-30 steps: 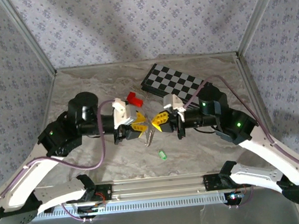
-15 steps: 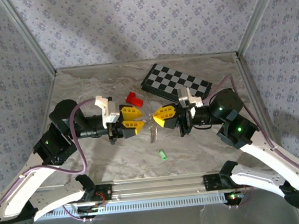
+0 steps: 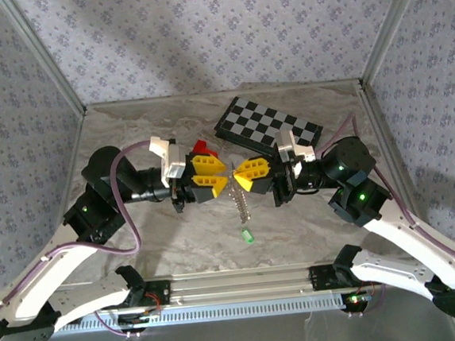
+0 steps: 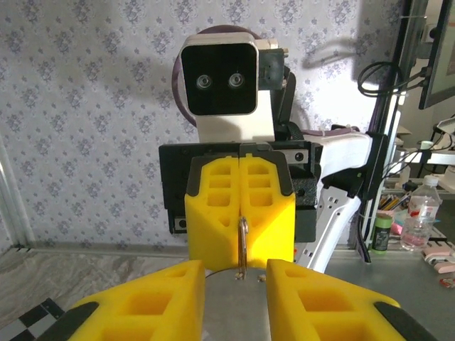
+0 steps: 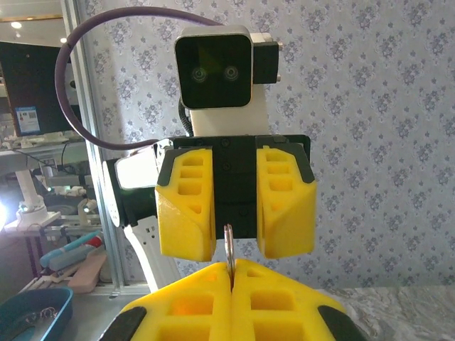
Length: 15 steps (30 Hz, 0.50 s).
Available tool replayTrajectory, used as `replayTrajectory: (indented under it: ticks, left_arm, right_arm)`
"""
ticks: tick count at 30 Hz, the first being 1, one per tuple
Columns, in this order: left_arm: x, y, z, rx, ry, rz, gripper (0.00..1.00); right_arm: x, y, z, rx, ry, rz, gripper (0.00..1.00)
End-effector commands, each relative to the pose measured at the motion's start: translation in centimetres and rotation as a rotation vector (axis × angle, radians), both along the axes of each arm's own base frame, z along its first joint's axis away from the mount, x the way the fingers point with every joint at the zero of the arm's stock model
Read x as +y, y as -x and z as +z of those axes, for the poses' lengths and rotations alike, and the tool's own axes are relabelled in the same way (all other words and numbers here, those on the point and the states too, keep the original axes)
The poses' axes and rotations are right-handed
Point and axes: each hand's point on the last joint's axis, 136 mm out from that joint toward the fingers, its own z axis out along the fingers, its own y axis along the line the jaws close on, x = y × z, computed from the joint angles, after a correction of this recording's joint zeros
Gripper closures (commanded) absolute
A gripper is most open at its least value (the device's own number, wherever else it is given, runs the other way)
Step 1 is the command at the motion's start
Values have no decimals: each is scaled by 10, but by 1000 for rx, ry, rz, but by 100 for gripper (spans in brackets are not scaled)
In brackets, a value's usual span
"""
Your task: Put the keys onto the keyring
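My right gripper [image 5: 231, 273] is shut on the keyring [image 5: 229, 245], a thin silvery ring that stands on edge out of its yellow fingers. From the ring a beaded chain [image 3: 241, 205] hangs down over the table. My left gripper [image 3: 222, 176] faces the right gripper [image 3: 241, 177] tip to tip, and its jaws stand apart on either side of the ring without touching it. In the left wrist view the ring [image 4: 242, 245] sticks out of the shut right fingers [image 4: 213, 213], and a flat grey surface lies between my own fingers [image 4: 313, 298]. The green key [image 3: 247, 235] lies on the table below the chain.
A red block [image 3: 202, 147] sits just behind the left gripper. A black-and-grey chessboard [image 3: 267, 127] lies at the back right. The marble table [image 3: 128, 131] is walled on three sides by patterned panels, and a metal rail runs along its near edge.
Both grippers have come together at the table's middle, left fingers now either side of the ring. The chain has swung and hangs lower right. The green key has stayed put.
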Motion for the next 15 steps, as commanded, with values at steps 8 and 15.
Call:
replayTrajectory:
  ticks: [8,15]
  left_arm:
    - [-4,9,9,-18,36,-48,76]
    - [-7,7,5,-10,25,-47,82]
  right_arm:
    - [-3,4,6,-18,-37,14,100]
    - [-4,4,8,-19,-45,14,100]
